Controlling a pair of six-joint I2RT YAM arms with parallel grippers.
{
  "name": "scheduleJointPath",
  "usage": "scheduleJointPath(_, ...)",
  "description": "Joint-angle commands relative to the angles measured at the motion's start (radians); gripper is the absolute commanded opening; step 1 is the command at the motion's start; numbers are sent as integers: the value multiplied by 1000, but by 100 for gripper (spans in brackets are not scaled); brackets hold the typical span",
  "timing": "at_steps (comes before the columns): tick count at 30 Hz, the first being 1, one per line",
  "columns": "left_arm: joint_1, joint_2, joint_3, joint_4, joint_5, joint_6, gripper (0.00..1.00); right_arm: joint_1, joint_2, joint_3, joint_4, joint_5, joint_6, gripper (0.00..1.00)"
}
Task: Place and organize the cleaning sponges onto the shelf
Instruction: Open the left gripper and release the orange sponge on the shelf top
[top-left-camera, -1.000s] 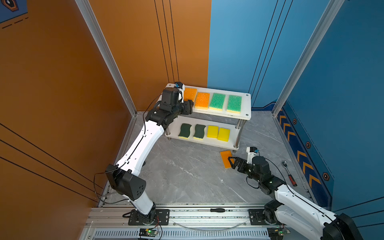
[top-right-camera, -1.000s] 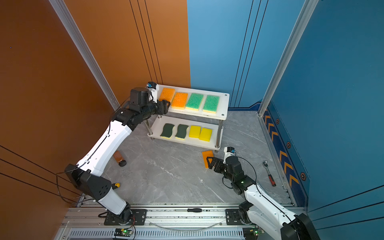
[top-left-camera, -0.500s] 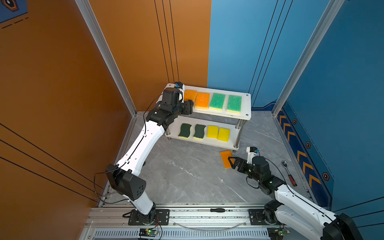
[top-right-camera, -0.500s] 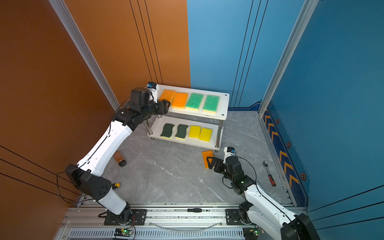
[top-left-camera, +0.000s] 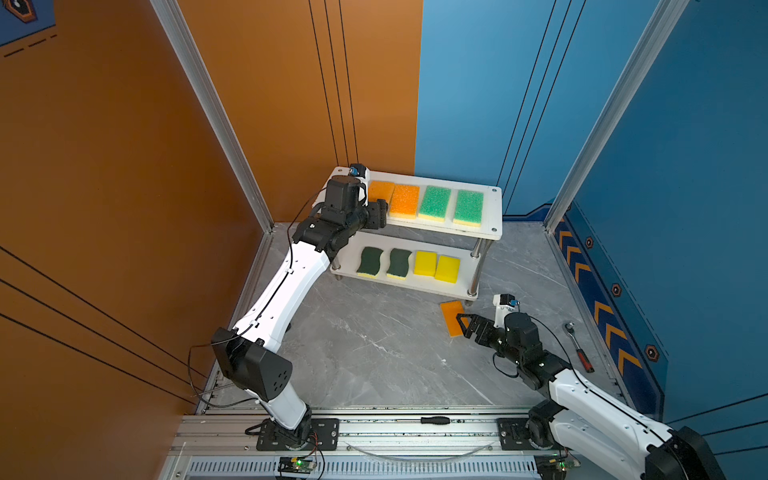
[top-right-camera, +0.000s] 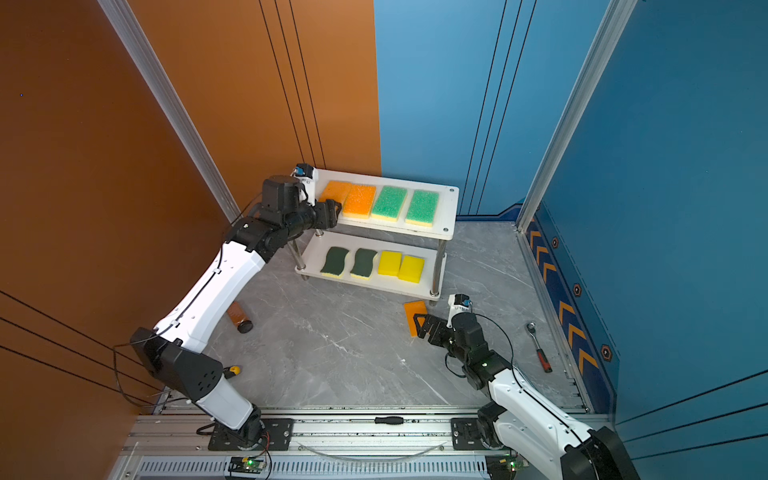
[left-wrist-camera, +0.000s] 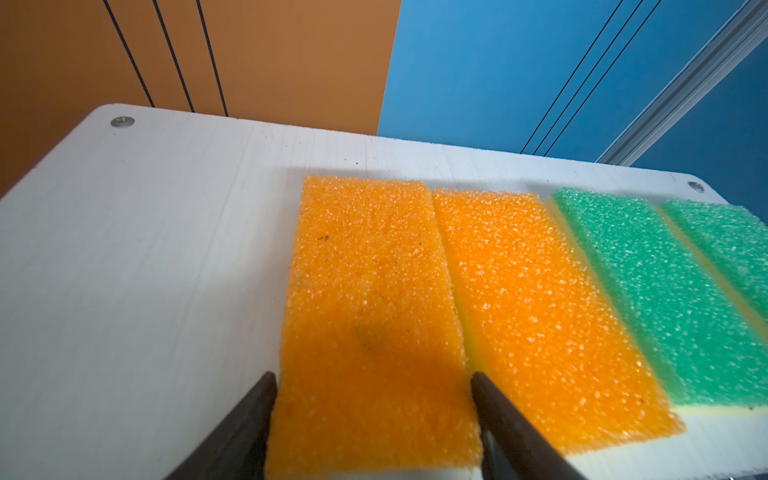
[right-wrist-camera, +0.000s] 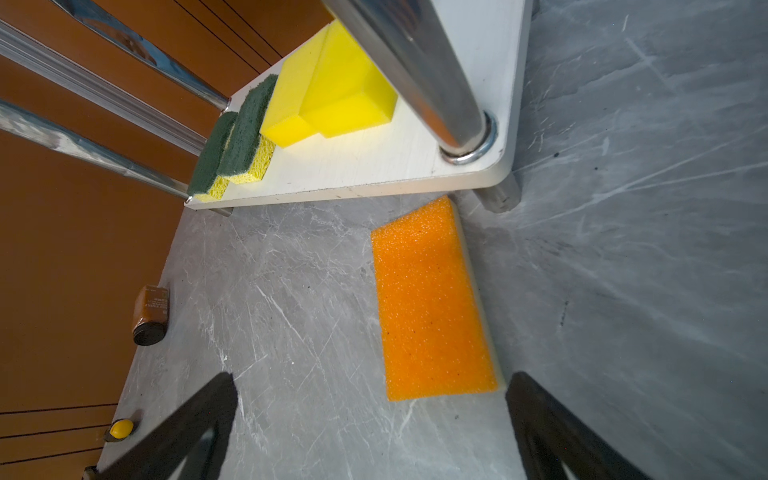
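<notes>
left gripper (left-wrist-camera: 372, 376) flanks the shelved orange sponge (left-wrist-camera: 365, 270), grip unclear; open-jawed right gripper (right-wrist-camera: 372, 376) should next grasp the floor sponge (right-wrist-camera: 428, 299).

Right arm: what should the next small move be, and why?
Probably centre the open right pincer over the orange sponge and lower onto it. It lies flat on the floor by the shelf, the only sponge not shelved, and sits closer to one finger than the other.
</notes>
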Motion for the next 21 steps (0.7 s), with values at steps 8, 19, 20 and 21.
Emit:
scheduleJointPath(8, -9, -27, -21, 3, -5, -13, 75, -7, -16, -19, -22, 23, 11, 100)
scheduleJointPath(19, -8, -44, -35, 12, 0, -18, 78, -8, -24, -21, -24, 22, 11, 100)
scheduleJointPath(20, -8, -46, -35, 14, -1, -18, 79, -8, -25, -21, -24, 22, 12, 100)
scheduleJointPath(21, -8, -47, -35, 15, -2, -18, 79, -8, -25, -22, -24, 23, 11, 100)
